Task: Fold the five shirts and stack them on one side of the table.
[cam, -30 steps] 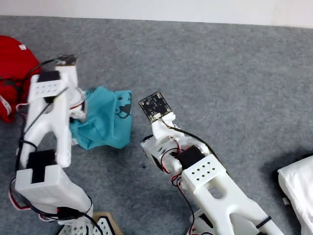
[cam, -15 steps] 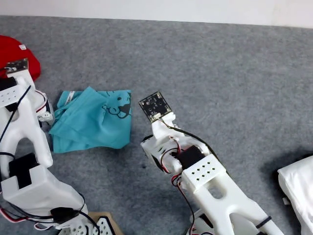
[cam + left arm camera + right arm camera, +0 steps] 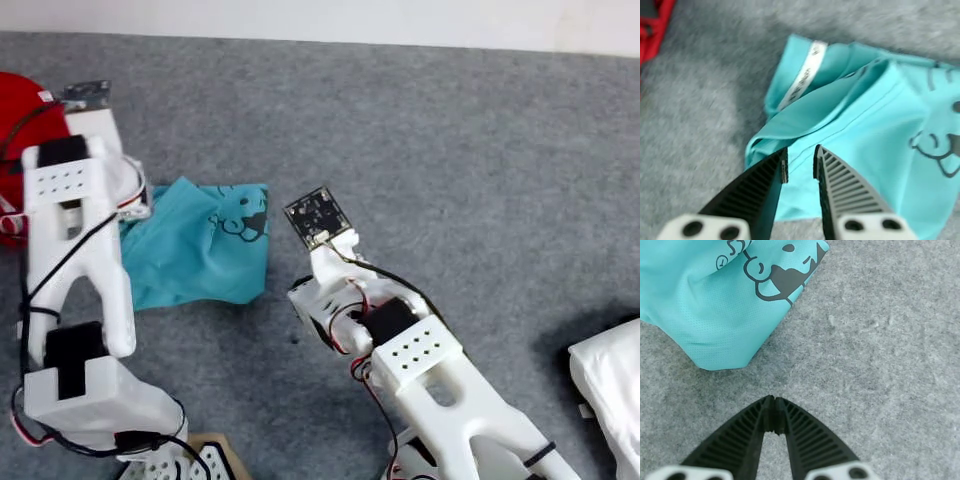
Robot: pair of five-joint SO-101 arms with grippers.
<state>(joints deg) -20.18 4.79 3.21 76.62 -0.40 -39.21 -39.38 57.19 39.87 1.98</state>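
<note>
the teal shirt [image 3: 205, 250] is seen lying rumpled on the grey table [image 3: 450, 150]. the left gripper [image 3: 800, 165] is held over the teal shirt's labelled edge, jaws slightly parted, nothing gripped. the right gripper [image 3: 774, 422] is pressed closed on nothing, just beside the teal shirt's printed corner. a red shirt [image 3: 20, 120] is found near the labelled edge, a white shirt [image 3: 610, 390] well apart on the opposite side.

No word or number can be read anywhere. The teal shirt [image 3: 200, 260] carries a white neck label [image 3: 803, 75] whose small print is too blurred to make out. Near that label, on the same shirt, sits a dark cartoon drawing [image 3: 774, 271] with a few printed letters beside it.
</note>
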